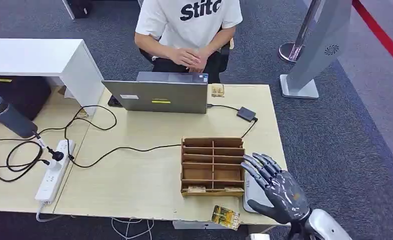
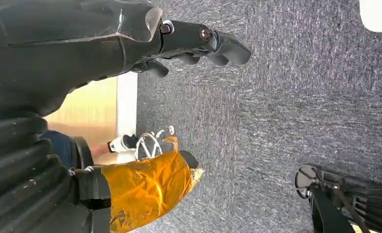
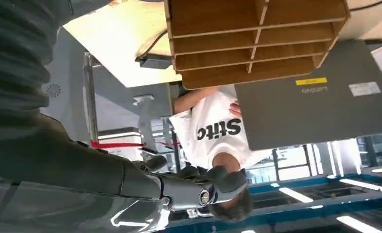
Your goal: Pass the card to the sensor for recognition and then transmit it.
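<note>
1. The left robot hand (image 2: 106, 48) hangs over grey carpet away from the wooden organizer (image 1: 213, 165). Its fingers are stretched out, its taped thumb stands apart, and it holds nothing. It looks best kept out of this step.
2. The card (image 1: 226, 216), a small gold-patterned piece, lies just in front of the organizer's near right corner, at the very edge of the worktop (image 1: 134, 170). Part of it seems to overhang the edge. That may help, since fingers could slip under the free edge instead of scraping at a flat card.
3. The right robot hand (image 1: 277, 189) hovers to the right of the organizer with its fingers spread wide and nothing in them. It is near the card but not touching it. To pick the card up, it should come back and down, then pinch the card lightly by the overhanging side. A push could knock the card to the floor.
4. A flat grey pad (image 1: 250, 199) lies against the organizer's right side, partly under that hand. I cannot tell whether it is the sensor.
5. A small black box (image 1: 246, 113) sits behind the organizer, cabled to the laptop (image 1: 159, 96). It could be the reader instead, so the card should be held flat and steady over whichever one it is.
6. Beyond the organizer and laptop sits a person (image 1: 189, 25), the likely receiver.
</note>
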